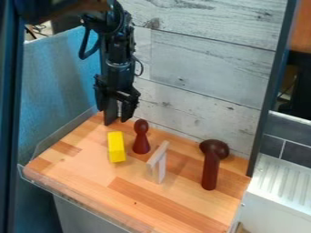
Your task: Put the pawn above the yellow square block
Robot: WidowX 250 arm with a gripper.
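At the back left of the wooden table, the black gripper (117,119) hangs pointing down with its two fingers apart and nothing between them. A yellow block (116,147) lies on the table in front of it, its long side running from back to front. Just right of the block stands the dark red pawn (141,139), upright, with a round head and a wide base. A narrow strip of table separates pawn and block. The gripper is behind both, slightly left of the pawn, and touches neither.
Right of the pawn stands a pale wooden piece (157,164). Farther right is a dark red mallet-shaped piece (211,170). The wooden table (148,207) has a clear raised edge at its left and front. A whitewashed plank wall (203,68) rises behind it.
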